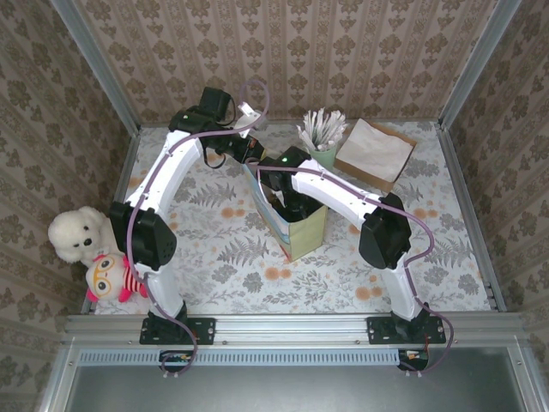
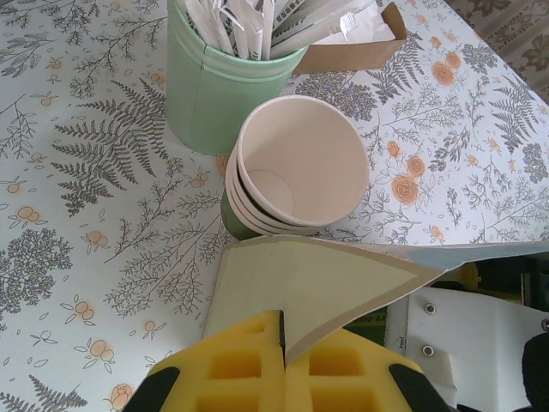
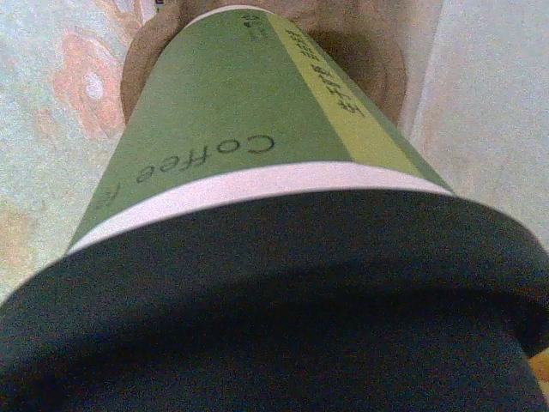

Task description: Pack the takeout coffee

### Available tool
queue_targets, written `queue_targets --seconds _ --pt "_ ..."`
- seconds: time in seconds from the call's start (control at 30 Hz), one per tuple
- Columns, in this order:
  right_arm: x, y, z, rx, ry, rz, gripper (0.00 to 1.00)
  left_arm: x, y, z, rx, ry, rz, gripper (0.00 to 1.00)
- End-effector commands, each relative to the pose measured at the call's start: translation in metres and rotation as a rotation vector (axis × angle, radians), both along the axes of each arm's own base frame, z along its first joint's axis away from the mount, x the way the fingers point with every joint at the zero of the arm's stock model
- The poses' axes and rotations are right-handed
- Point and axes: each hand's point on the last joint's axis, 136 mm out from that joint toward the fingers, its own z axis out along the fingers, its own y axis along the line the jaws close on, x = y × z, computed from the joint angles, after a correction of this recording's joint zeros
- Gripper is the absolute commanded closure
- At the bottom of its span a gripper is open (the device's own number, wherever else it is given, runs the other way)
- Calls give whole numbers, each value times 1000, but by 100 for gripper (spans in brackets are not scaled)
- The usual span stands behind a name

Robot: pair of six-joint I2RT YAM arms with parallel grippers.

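Observation:
The takeout coffee (image 3: 227,120), a green paper cup with a black lid (image 3: 257,309), sits close up in the right wrist view, its base down on a brown cardboard floor (image 3: 382,51) between pale bag walls. My right gripper (image 1: 288,206) reaches down into the open pale-green paper bag (image 1: 304,230) at the table's middle; its fingers are hidden behind the lid, and the cup sits right where they close. My left gripper (image 2: 283,330) is shut on the bag's top edge (image 2: 326,275), its yellow pads pinching the paper.
A stack of lidless cream-lined green cups (image 2: 296,163) stands just behind the bag. A pale-green cup of white sticks (image 2: 214,86) is beyond it. A brown box of napkins (image 1: 374,153) lies at the back right. Plush toys (image 1: 86,249) sit at the table's left edge.

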Motion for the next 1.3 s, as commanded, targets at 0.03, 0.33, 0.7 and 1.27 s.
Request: queue_targets --seconds 0.03,0.33,0.7,1.27 --pt "-11 -17 2 -101 30 -10 39 7 8 6 7 -34 28 100" --pt "-12 -21 1 -124 33 -10 39 8 11 6 12 -33 34 100" --pt "-13 -27 17 -134 14 -13 39 8 11 7 8 -34 34 100" --pt "21 6 67 73 -185 -32 40 -1 1 9 -23 -19 -11 100"
